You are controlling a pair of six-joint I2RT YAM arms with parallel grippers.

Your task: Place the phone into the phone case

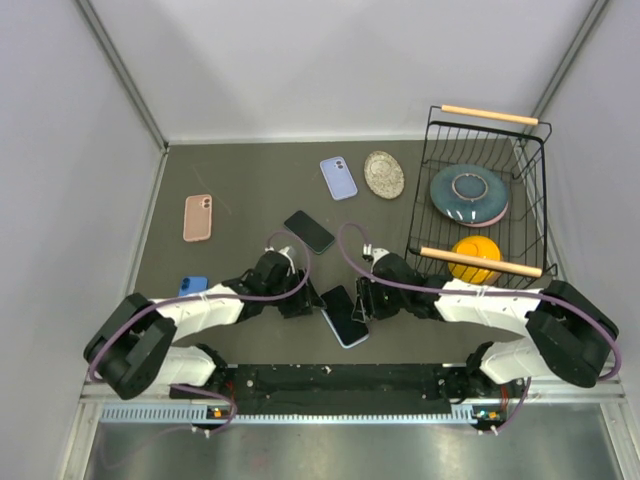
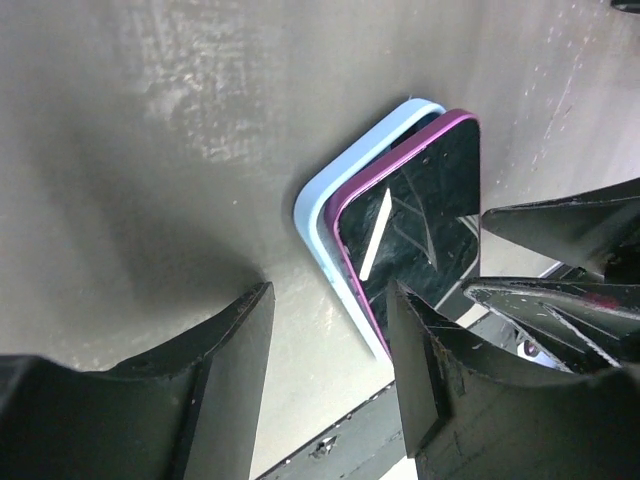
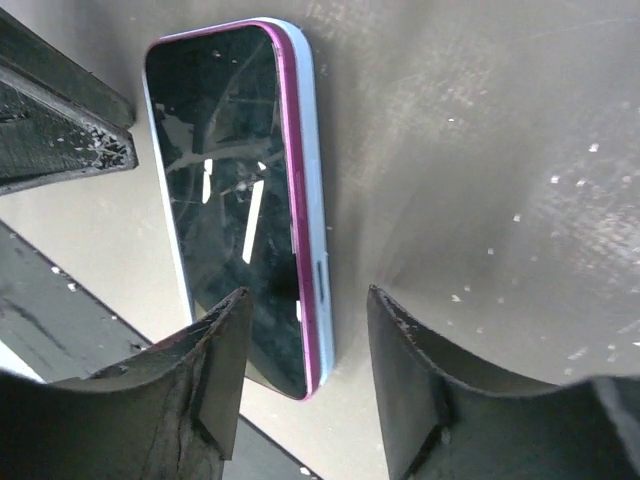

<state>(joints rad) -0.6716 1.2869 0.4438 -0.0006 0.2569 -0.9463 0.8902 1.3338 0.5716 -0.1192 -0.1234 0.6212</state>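
Well, from above, the dark-glass phone with a magenta rim point(image 1: 342, 312) lies face up on the pale blue phone case point(image 1: 353, 342) at the near middle of the grey-brown table point(image 1: 240, 180). The left gripper point(image 1: 306, 300) sits just beside it on the left and the right gripper point(image 1: 360, 300) just beside it on the right. A second, all-black phone point(image 1: 309, 231) lies apart on the far side, and the black wire basket point(image 1: 420, 190) stands close behind the right arm, so I'd judge the freest room to be on the far left. Through the left wrist camera the jaws stand wide apart with nothing between them. One finger point(image 2: 430, 380) overlaps the phone's near corner, though I cannot tell if it touches. A blue strip of case shows along the phone's left side and far corner, so the phone sits skewed. From the right wrist camera that gripper is likewise spread and empty, its fingers point(image 3: 400, 370) straddling the phone's near end. The magenta edge rides above the blue rim. To my eye the phone is laid on the case but not seated, so squaring it up and pressing it in remain.
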